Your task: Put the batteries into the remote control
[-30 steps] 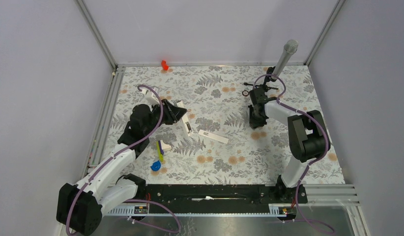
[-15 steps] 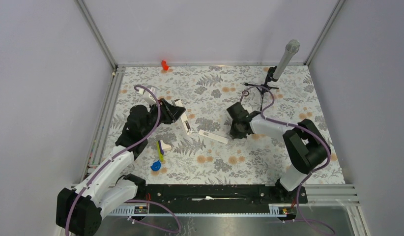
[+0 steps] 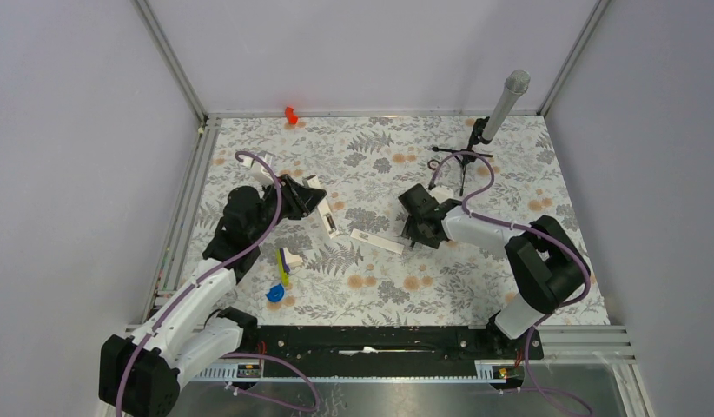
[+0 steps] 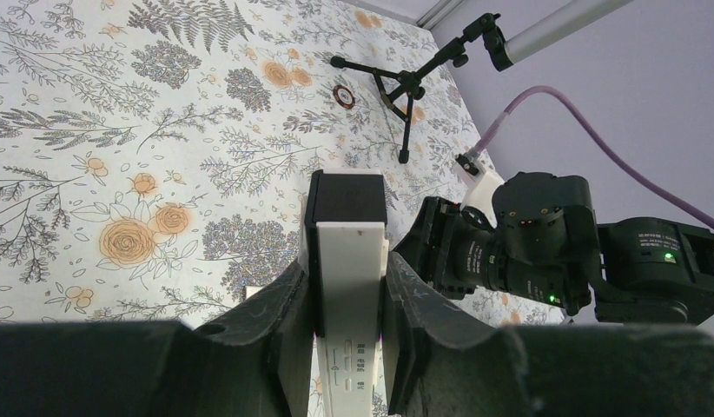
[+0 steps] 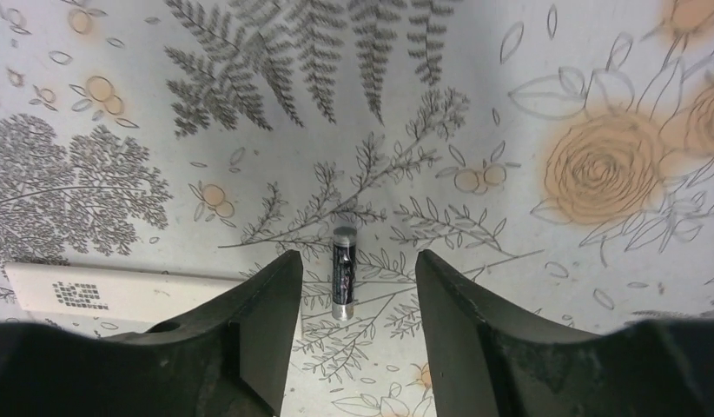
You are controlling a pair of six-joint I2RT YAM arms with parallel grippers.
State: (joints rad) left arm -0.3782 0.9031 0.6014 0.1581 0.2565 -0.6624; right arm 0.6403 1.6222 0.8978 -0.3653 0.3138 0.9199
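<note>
Flowery-print table (image 3: 380,287) under everything. Left hand (image 4: 349,295) is clamped on the remote control (image 4: 349,252), dark end pointing away from the wrist. Right hand (image 5: 355,265) is spread open low over the table, with one battery (image 5: 342,271) lying loose between its fingers, untouched, just beside a flat white strip (image 5: 119,295).

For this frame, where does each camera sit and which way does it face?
Top external: high behind the bases, looking down on the floral table; left arm and right arm show, bases to grippers.
Left wrist: on the left gripper, looking across the table toward the right arm; its fingers clamp the remote control.
Right wrist: on the right gripper, looking straight down; its open fingers flank a battery.
Shared: top external and left wrist both show the microphone tripod.
</note>
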